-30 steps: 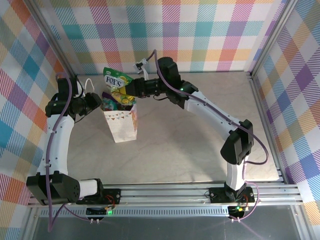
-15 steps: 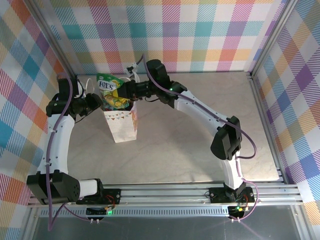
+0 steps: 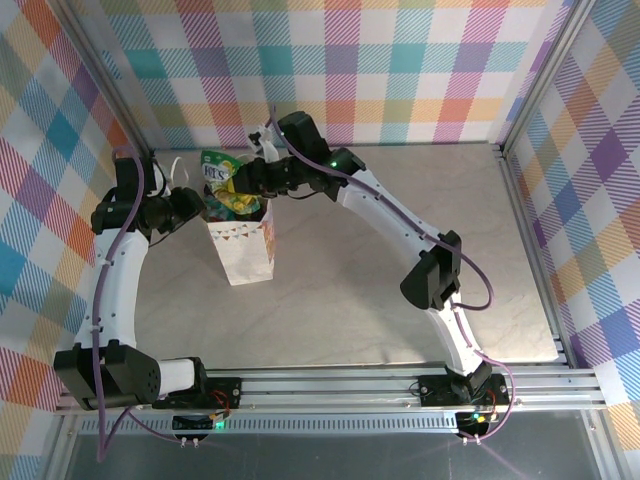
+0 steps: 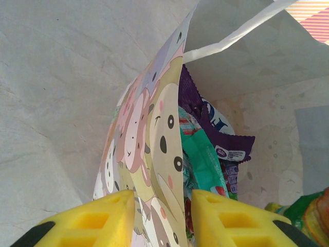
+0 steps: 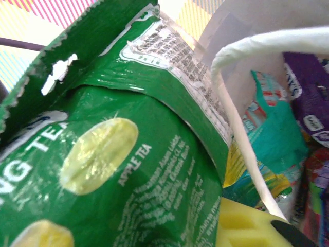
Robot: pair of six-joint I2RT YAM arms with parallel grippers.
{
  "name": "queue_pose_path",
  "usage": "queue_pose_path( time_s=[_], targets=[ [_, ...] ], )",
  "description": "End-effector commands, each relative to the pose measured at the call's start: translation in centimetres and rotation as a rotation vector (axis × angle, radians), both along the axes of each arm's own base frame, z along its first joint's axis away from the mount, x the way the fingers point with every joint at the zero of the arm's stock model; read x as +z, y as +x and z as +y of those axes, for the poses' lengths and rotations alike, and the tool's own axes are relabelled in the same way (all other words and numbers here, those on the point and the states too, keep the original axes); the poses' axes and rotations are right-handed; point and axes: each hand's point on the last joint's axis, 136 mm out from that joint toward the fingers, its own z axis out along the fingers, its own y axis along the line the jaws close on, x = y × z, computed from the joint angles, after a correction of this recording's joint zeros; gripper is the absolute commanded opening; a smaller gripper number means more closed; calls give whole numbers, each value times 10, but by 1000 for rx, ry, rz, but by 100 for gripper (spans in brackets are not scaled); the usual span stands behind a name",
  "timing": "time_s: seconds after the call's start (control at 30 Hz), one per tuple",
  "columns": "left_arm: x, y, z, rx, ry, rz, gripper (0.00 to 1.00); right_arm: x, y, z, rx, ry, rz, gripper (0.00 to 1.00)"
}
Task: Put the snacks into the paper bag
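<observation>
The white paper bag (image 3: 243, 248) with pastel animal print stands upright at the left of the table. My left gripper (image 3: 197, 207) is shut on the bag's left wall (image 4: 163, 154), which passes between its yellow fingers (image 4: 87, 221). Inside the bag lie a purple packet (image 4: 218, 128) and a teal packet (image 4: 205, 162). My right gripper (image 3: 243, 184) is shut on a green "FOX'S" apple-tea packet (image 5: 103, 170), held tilted over the bag's open mouth. One yellow finger (image 5: 252, 229) shows under the packet; the other is hidden. The green packet (image 3: 221, 168) sticks up above the bag's back rim.
The bag's white cord handle (image 5: 257, 46) arcs in front of the right wrist camera, with teal (image 5: 272, 134) and purple (image 5: 308, 98) packets beneath it. Checked walls (image 3: 400, 60) enclose the grey table (image 3: 400, 300) on the back and both sides.
My right arm has swung left and brought the green packet down over the bag's mouth. The left arm and the bag have stayed put.
</observation>
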Motion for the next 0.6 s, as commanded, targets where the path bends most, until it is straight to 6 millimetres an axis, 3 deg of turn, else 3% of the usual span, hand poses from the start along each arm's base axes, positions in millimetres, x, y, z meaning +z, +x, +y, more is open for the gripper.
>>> queue_pose_path(
  time_s=[0.0,0.57],
  targets=[
    [4,-7,1,-10,-1,-15,34,-1,-8,-12,9,-80,-63,33],
    [1,-7,4,7,9,-16,33,-22,13,-50,-150,-296,-175,33]
  ],
)
